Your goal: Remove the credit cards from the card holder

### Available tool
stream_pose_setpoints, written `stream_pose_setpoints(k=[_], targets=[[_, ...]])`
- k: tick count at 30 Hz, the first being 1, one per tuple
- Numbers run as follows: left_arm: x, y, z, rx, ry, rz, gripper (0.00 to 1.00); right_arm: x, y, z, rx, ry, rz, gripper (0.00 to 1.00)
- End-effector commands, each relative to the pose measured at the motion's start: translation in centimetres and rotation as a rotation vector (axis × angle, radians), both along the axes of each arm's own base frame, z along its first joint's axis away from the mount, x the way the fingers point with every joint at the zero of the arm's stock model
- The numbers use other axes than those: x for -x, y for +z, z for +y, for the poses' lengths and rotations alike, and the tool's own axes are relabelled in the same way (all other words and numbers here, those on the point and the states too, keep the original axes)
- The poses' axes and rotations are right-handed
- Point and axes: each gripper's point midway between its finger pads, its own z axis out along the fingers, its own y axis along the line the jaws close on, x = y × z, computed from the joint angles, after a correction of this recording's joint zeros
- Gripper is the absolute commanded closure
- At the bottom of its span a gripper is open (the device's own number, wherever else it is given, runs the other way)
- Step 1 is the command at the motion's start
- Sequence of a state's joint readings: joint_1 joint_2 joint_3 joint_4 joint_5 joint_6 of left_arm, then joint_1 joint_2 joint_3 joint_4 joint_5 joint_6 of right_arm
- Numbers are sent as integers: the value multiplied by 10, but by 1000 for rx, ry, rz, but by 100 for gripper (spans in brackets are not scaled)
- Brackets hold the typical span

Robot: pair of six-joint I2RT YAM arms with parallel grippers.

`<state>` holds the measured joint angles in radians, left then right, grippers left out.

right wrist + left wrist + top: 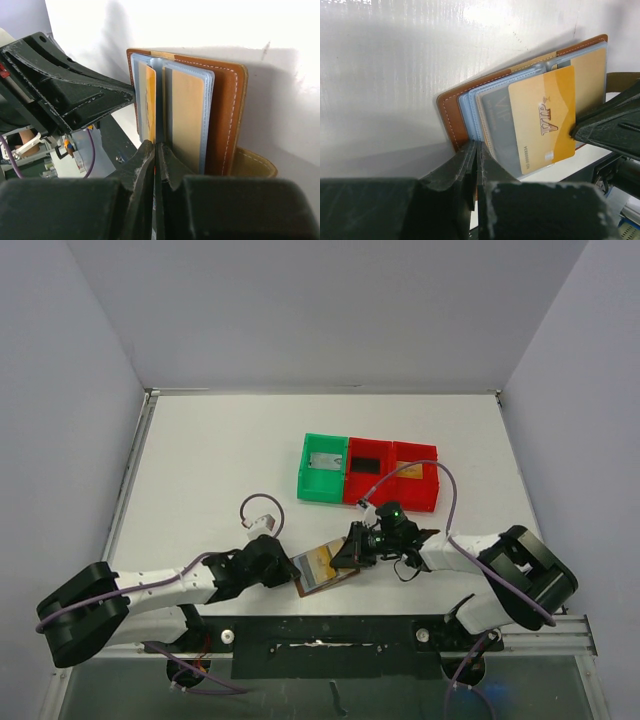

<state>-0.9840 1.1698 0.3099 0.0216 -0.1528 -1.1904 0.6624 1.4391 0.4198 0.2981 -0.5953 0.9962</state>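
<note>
A: Left claw [475,150], state?
B: Jaws were pinched together on the holder [451,107], at the edge where the brown cover met the blue sleeves. No real gap between them.
A: Right claw [155,150]?
B: Fully closed too. Its tip sat on the edge of the gold card [540,120], on the side opposite the left claw. It looked like a pinch on that card. Its own wrist view had the card edge-on, so card and sleeve were hard to separate.
A: Where was the holder?
B: Open, on the white table [200,460] near the front edge, between both claws. Flat or lifted, couldn't tell. The gold card stuck partway out of its sleeve, "VIP" face showing.
A: Other cards?
B: The grey card [322,462] lay in the green tray [303,475]. The black card [367,464] lay in the red tray [405,503] touching it. Both trays were farther back, well apart from the holder. Something tan was in the right red bin [410,471], couldn't tell what.
</note>
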Motion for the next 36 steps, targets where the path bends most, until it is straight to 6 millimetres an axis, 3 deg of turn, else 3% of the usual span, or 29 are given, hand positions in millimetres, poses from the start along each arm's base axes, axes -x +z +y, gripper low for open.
stream_pose_setpoints(k=[1,9,16,19,23,29,32,36], targets=[[15,-36,42,-219,-16,62,100,1,3,-8,8,15,-26,100],[0,-15,33,-194,-24,7,94,4,-4,-20,26,-39,-10,100],[-21,21,27,-170,-8,-38,68,5,-4,-23,-46,-191,31,100],[-28,45,13,-105,-15,-76,58,5,-6,-23,-53,-224,37,100],[-31,68,-12,-3,-81,-106,55,3,-5,-21,-48,-243,33,100],[-16,81,-64,186,-269,-90,59,3,-5,-23,-51,-259,30,100],[-10,69,-77,195,-307,-56,69,4,-3,-21,-62,-247,26,100],[-5,39,-76,115,-310,18,80,5,2,-18,-79,-238,17,100]])
